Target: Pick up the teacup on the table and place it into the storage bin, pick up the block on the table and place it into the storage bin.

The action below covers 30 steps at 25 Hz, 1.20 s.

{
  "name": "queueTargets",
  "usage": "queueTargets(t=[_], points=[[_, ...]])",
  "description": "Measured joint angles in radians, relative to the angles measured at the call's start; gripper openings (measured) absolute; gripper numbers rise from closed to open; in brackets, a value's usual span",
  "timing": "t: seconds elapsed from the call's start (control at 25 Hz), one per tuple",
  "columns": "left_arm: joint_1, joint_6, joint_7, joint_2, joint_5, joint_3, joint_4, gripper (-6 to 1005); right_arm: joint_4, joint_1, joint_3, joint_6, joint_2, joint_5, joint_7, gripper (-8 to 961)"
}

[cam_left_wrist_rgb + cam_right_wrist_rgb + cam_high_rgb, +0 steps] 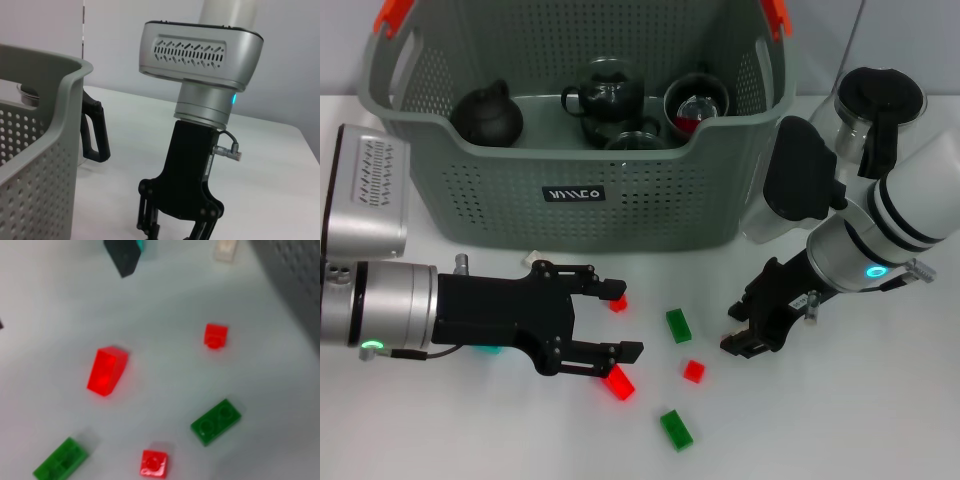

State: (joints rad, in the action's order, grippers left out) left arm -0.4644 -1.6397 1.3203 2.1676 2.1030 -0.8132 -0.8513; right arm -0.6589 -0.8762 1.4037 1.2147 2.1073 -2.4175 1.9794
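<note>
The grey storage bin (570,195) stands at the back of the table. Inside it are a dark teacup (697,100) and dark teapots (488,115). No teacup shows on the table itself. Blocks lie scattered in front of the bin. A small red block (617,303) (215,335) lies by the far finger of my open left gripper (625,320). A larger red block (619,383) (106,371) lies just outside its near finger. My right gripper (738,328) is closing, down at the table to the right of a green block (678,325) (215,421), holding nothing.
Another small red block (693,371) and a green block (675,429) lie nearer the front. A glass carafe (875,110) with a black handle (95,132) stands right of the bin, behind my right arm. A small white piece (532,258) lies at the bin's foot.
</note>
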Motion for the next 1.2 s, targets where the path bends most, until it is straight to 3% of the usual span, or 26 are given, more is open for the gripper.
queueTargets(t=[0.2,0.4,0.6,0.84,1.0,1.08,1.2], points=[[0.001,0.0,0.0,0.0,0.0,0.0,0.0,752,0.002,0.001,0.021,0.007,-0.001,-0.001,0.01,419],[0.001,0.0,0.001,0.0,0.0,0.008,0.0,752,-0.037,0.013,0.025,0.035,-0.004,0.003,0.011,190],[0.003,0.0,0.002,-0.002,0.005,0.025,0.0,752,-0.191,0.061,-0.007,0.176,-0.008,0.011,0.033,181],[0.026,0.0,-0.001,-0.003,0.041,0.062,-0.002,752,-0.556,0.092,-0.145,0.534,-0.009,0.019,0.149,170],[0.041,0.0,-0.001,-0.001,0.057,0.081,-0.004,752,-0.774,0.017,-0.286,0.723,-0.015,0.077,0.27,174],[0.041,0.0,-0.001,0.0,0.059,0.083,-0.003,752,-0.821,-0.058,-0.379,0.743,-0.023,0.092,0.313,175],[0.036,-0.001,-0.001,0.0,0.059,0.081,-0.002,752,-0.792,-0.16,-0.478,0.662,-0.035,0.091,0.331,178]])
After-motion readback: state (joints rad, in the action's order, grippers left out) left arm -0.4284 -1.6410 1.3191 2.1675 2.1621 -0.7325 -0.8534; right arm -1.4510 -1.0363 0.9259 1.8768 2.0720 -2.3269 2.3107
